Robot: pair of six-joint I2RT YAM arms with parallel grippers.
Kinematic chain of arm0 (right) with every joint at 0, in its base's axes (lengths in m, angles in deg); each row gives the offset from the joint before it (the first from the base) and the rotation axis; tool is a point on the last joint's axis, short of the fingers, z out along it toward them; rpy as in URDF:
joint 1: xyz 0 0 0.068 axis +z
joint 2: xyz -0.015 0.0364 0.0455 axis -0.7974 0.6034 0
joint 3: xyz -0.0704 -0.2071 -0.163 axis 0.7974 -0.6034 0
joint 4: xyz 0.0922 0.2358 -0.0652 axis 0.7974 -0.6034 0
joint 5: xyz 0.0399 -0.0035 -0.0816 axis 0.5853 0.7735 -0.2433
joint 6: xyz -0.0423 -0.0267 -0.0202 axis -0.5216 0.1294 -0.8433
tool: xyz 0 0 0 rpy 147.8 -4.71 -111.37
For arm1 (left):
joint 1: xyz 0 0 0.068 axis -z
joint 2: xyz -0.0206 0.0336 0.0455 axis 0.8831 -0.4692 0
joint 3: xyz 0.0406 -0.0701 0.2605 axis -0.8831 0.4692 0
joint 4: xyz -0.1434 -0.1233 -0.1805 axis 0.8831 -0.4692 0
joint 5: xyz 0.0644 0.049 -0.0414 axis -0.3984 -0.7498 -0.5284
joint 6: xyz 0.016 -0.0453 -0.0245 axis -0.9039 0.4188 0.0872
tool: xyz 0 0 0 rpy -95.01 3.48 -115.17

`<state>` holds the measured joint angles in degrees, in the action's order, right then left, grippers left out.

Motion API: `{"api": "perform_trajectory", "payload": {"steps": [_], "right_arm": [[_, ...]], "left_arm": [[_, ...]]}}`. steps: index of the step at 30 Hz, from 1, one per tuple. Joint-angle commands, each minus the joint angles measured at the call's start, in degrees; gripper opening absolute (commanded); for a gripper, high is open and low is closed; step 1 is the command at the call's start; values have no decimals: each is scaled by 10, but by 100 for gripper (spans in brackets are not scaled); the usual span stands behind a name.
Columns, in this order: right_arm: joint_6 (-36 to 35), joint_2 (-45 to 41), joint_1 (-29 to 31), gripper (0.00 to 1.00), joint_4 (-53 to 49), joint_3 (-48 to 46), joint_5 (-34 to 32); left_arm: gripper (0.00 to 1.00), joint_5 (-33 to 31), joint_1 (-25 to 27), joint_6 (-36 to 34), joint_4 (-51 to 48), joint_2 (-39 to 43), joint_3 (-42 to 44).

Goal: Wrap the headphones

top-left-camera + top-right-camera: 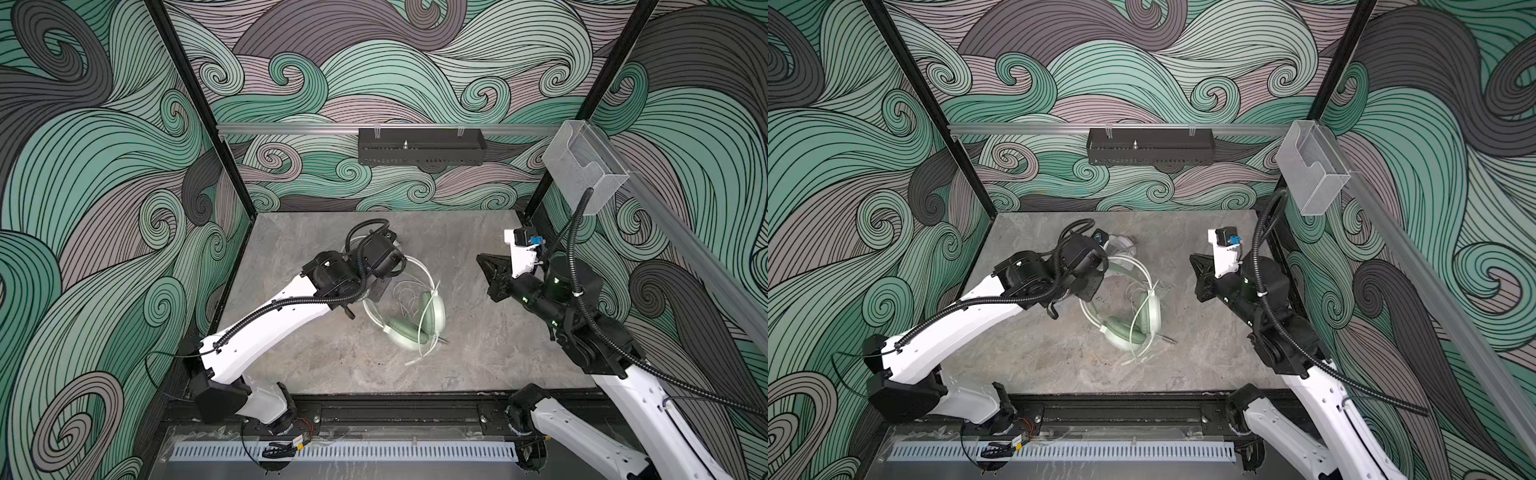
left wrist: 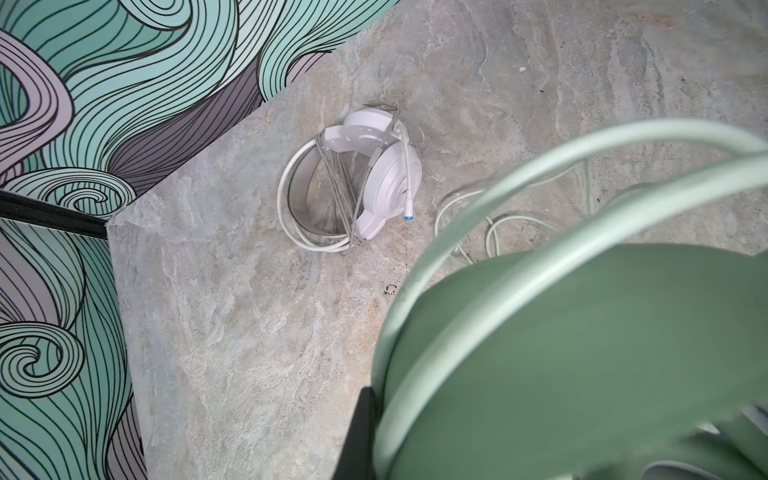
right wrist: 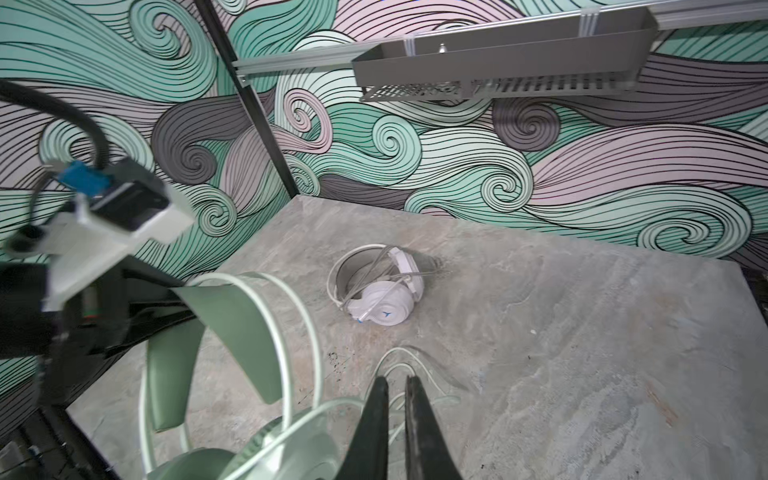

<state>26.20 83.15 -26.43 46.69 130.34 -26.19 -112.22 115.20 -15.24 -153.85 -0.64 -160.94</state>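
Note:
The mint green headphones (image 1: 409,328) hang above the middle of the table, earcups down and headband up. My left gripper (image 1: 390,274) is shut on the top of their headband (image 3: 232,328). In the left wrist view only one black finger (image 2: 359,432) shows, pressed against the green band (image 2: 582,353). Their thin cable (image 1: 405,293) lies in loose loops on the table. My right gripper (image 1: 478,257) hovers to the right of them, jaws almost together (image 3: 397,380). Cable strands show in the slit, but none is pinched. The white headphones (image 1: 1121,245) lie near the back with the cable wound around them (image 2: 374,166).
A black slotted shelf (image 1: 422,151) hangs on the back wall. A clear plastic box (image 1: 582,166) sits on the right rail above my right arm. Patterned walls close the table on three sides. A white slotted strip (image 1: 345,451) runs along the front.

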Motion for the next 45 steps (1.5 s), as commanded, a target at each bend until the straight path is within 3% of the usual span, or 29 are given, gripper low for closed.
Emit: {"api": "perform_trajectory", "payload": {"steps": [1, 8, 12, 17, 26, 35, 45], "right_arm": [[-4, -3, -14, 23, -2, -14, 36], [-69, -6, -16, 60, 72, -37, 210], [-98, -7, -16, 68, 77, -35, 247], [-111, -1, -17, 72, 95, -31, 264], [-88, 0, -17, 73, 129, -52, 277], [-68, -15, -32, 82, 141, -46, 238], [-48, -5, -37, 88, 182, -47, 264]], "left_arm": [[0, -41, 6, 1, -29, 39, -42], [0, -33, 5, -14, -42, 27, -130], [0, 4, 4, 7, -42, 23, -172], [0, 45, 1, 26, -31, 37, -181], [0, 141, 1, 20, 79, 102, -120], [0, 147, -1, 35, 74, 91, -159], [0, 181, -28, 106, 143, 79, -194]]}}
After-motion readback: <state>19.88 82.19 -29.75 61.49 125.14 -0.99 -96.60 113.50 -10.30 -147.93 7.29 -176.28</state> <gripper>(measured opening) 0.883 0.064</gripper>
